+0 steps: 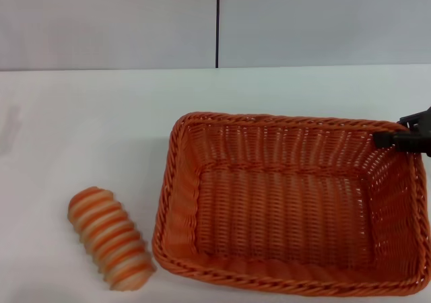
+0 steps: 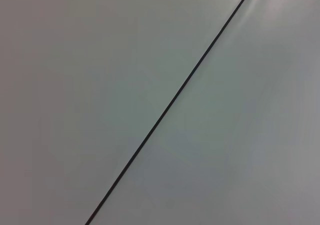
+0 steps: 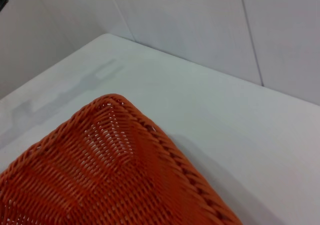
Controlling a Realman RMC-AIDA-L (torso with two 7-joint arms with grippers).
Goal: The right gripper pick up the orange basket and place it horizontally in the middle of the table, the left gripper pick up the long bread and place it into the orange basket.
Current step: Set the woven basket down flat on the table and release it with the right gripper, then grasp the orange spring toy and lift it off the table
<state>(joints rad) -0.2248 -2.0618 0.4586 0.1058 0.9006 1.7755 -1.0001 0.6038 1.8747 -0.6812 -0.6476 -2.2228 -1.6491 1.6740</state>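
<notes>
From the head view, the right gripper [image 1: 390,140] pokes in from the side, its black tip sitting right at the far corner of the orange basket [image 1: 289,202], over the braided rim. The fingers are pinching that rim, though little of them shows. The basket lies on the desk [image 1: 81,135] with its right end raised a little, long side across. The long bread [image 1: 109,247] lies well away from the fingers, just beside the basket's opposite end, not touching it. If the hold is only on one corner, I'd worry the basket could swing or tip when moved, and its near end might knock the loaf and roll it.

The left wrist view shows only grey wall panels with a dark seam; the left gripper is not seen anywhere, so it looks parked away from the work.

The right wrist view looks down on one basket corner [image 3: 115,170] close beneath the arm, with bare desk [image 3: 240,135] beyond. No fingers appear there.
</notes>
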